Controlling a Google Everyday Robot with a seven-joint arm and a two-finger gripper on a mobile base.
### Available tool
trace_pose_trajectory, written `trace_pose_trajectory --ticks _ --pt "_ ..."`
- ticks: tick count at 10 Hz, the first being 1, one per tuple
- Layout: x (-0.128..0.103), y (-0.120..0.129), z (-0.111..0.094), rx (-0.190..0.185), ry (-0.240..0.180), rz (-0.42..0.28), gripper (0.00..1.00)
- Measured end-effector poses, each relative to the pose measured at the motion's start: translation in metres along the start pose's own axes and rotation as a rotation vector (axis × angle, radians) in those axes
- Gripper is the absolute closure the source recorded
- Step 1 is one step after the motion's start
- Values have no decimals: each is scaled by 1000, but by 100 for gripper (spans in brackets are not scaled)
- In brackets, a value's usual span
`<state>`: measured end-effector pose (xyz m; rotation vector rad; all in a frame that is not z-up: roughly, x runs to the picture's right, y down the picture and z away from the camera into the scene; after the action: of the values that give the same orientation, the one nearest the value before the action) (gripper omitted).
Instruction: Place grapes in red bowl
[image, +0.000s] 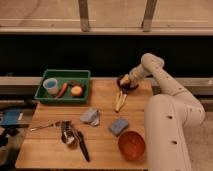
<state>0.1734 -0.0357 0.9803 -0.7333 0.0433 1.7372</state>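
My gripper (123, 80) is at the back right of the table, down at the dark purple bowl (129, 85). A dark red-purple mass sits there under the gripper. I cannot tell whether it is the grapes or only the bowl. The red bowl (131, 144) stands empty at the front right of the table, well in front of the gripper. A small dark shape (74, 83) lies in the green tray behind the orange fruit (76, 91); I cannot tell what it is.
The green tray (45, 95) at the back left also holds a pale blue cup (50, 86) and a carrot (62, 90). A banana (119, 100), a grey cloth (91, 116), a blue sponge (119, 125), metal utensils (65, 133) and a black spatula (83, 145) lie on the table. My arm's large white body (167, 130) fills the right side.
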Motion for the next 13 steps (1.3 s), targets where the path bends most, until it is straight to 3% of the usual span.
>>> trace_pose_trajectory --ticks 4,8,13 --pt "1 -3 -2 -17 -5 4 98" --pt "1 -2 -17 -16 -26 2 100" --pt "-5 14 -63 -5 -62 -28 100"
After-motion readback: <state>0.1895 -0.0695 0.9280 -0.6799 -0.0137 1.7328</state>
